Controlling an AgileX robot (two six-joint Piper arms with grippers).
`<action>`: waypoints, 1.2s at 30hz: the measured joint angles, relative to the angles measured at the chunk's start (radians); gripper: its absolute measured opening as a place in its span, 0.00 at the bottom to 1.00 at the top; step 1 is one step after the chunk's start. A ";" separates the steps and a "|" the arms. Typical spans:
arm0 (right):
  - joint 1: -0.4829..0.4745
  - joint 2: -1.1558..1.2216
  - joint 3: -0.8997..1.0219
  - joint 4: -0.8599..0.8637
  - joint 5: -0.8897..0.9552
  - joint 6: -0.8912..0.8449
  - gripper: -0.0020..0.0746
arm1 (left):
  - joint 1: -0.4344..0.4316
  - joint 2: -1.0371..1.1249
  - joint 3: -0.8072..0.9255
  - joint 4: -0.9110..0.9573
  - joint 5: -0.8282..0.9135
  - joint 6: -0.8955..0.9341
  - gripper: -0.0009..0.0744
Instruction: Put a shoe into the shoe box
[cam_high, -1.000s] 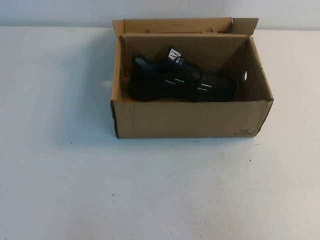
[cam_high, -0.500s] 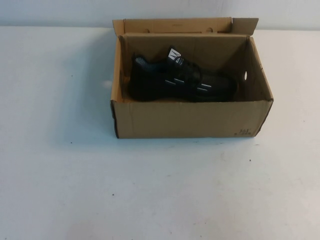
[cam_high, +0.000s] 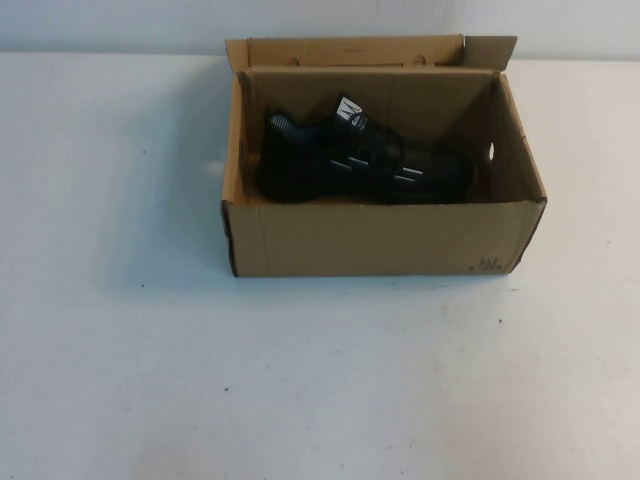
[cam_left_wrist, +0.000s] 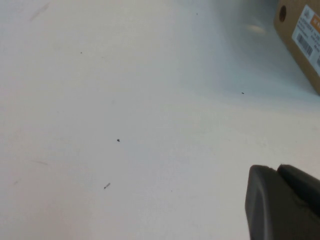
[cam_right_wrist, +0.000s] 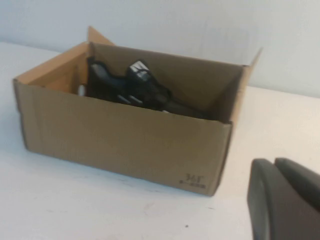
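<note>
So the shoe (cam_high: 360, 160) is already lying lengthwise inside the shoe box (cam_high: 380, 240). Right gripper (cam_right_wrist: 285, 200) and left gripper (cam_left_wrist: 282, 202) are both sitting pressed together, empty, well clear over the tabletop (cam_high: 300, 380).

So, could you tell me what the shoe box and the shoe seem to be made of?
Shoe box: brown corrugated cardboard, matte, with creased flaps. Shoe: probably black synthetic fabric, dull, with white marks. Left gripper and right gripper, both shut, sit away from the box.

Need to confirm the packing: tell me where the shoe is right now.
In the high view the shoe lies inside the open shoe box at table centre-back, toe toward the robot's right.
</note>
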 joint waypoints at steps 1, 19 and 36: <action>-0.017 -0.019 0.016 -0.039 -0.002 0.051 0.01 | 0.000 0.000 0.000 0.000 0.000 0.000 0.01; -0.144 -0.219 0.267 -0.364 0.038 0.492 0.01 | 0.000 0.000 0.000 0.000 0.000 0.000 0.01; -0.150 -0.221 0.267 -0.357 0.100 0.393 0.01 | 0.000 0.000 0.000 0.000 0.000 0.000 0.01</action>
